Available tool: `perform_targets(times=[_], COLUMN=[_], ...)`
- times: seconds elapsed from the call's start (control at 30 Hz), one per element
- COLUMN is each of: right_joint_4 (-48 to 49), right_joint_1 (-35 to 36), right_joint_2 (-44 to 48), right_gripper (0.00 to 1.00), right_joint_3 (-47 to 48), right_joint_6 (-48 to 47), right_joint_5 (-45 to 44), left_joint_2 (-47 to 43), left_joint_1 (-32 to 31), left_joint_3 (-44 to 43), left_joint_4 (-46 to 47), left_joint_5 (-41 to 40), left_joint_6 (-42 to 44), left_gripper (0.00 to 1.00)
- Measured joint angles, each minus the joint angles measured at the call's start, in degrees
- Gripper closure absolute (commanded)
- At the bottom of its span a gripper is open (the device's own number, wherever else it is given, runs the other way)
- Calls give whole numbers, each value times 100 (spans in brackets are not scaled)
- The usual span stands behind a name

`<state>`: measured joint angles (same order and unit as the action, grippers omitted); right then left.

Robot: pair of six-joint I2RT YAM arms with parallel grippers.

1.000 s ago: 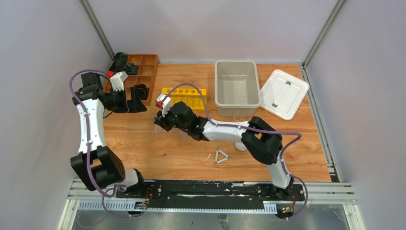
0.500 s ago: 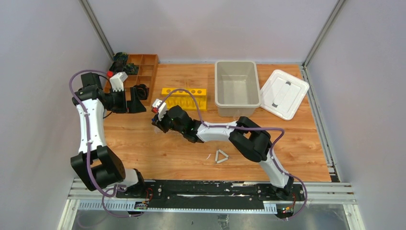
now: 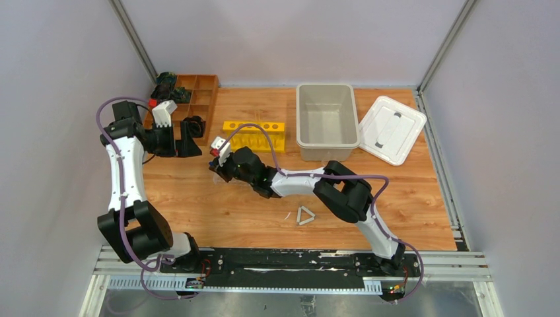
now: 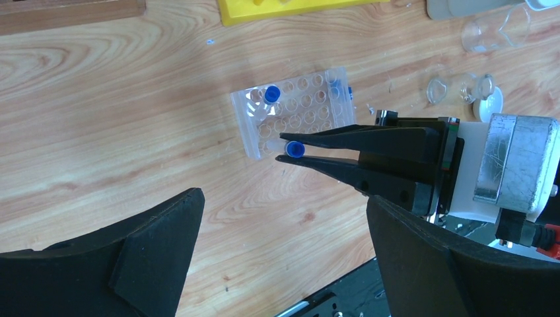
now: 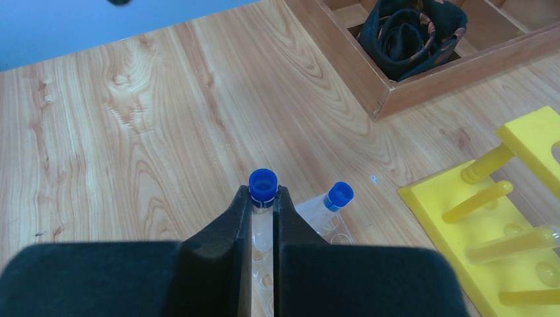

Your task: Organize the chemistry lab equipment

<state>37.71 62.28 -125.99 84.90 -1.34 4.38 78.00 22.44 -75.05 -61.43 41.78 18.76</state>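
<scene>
Right end effector, nearly closed, pinches a small clear blue-capped tube over the clear plastic tube rack, which sits at seven o'clock from the yellow stand. Left end effector gapes fully, empty, above the wooden table.

So the whole thing's sitting in a little booth: a pale greyish back wall and two side walls are closing in the wood-grain bench. Silver metal posts are running up the back corners, an aluminium frame is lining the near edge, and soft, even light is falling over everything.
</scene>
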Motion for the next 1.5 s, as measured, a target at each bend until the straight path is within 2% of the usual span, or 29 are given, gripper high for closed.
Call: perform_targets(times=[1.5], right_joint_4=[951], right_joint_1=[-2], right_joint_2=[-31], right_gripper=[100], right_joint_3=[-640], right_joint_6=[498], right_joint_5=[-85], left_joint_2=[-2], left_joint_1=[31], left_joint_3=[87], left_joint_4=[0], left_joint_5=[-2], left_joint_6=[96], left_gripper=[0])
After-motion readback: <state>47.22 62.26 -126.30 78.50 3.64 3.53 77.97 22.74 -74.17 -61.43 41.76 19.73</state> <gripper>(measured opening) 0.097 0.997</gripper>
